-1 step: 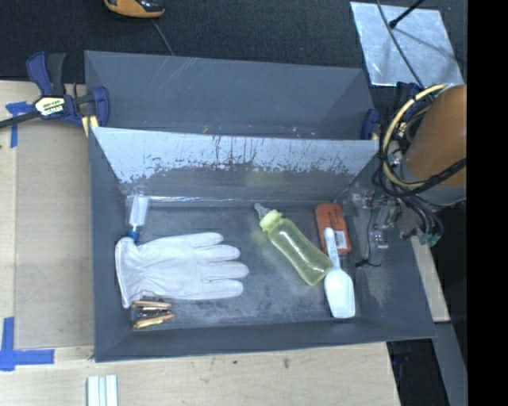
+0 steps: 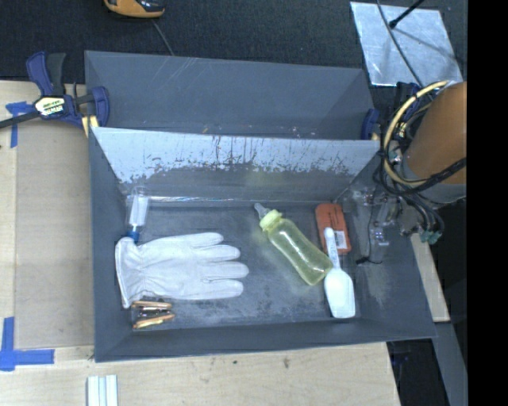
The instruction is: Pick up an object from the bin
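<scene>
The gripper hangs at the grey bin's right side. Just beside it lie an orange-red block and a white tool, then a pale yellow bottle; farthest from it, a white glove.

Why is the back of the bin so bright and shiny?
Camera view: light glares off the sloped back wall of the bin, while its floor is dimmer; the white glove looks brightest, and the claw sits in shade at the right.

Cut off by the top edge: yellow-and-black thing. Partly tucked under the white glove: brown metal clips. Half covered by the white brush: red-orange pack. Too small to identify: clear tube.
</scene>
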Robot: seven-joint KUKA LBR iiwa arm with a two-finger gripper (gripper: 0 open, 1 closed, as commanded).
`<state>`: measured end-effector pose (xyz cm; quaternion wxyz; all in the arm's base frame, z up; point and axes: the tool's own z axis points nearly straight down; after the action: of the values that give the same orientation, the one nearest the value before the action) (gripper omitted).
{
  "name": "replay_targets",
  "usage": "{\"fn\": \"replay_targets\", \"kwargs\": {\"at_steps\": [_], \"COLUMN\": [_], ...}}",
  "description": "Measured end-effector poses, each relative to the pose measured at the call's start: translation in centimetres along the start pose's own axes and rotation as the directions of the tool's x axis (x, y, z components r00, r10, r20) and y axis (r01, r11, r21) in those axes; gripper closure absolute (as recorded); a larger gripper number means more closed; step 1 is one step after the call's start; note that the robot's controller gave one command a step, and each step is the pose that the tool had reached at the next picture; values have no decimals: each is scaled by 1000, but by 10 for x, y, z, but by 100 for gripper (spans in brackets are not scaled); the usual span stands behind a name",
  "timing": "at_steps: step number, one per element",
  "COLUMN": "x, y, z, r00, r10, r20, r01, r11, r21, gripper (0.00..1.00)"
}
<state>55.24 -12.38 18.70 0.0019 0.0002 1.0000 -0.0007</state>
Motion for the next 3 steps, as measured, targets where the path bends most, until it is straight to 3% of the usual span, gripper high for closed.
{"fn": "replay_targets", "kwargs": {"at_steps": [1, 2, 3], "x": [-34, -54, -67], "y": [15, 16, -16], "z": [37, 44, 30], "r00": [998, 997, 997], "r10": [54, 77, 82], "r20": [12, -9, 3], "r01": [-54, -77, -82], "r11": [999, 997, 997], "r21": [2, -3, 0], "gripper": [0, 0, 0]}}
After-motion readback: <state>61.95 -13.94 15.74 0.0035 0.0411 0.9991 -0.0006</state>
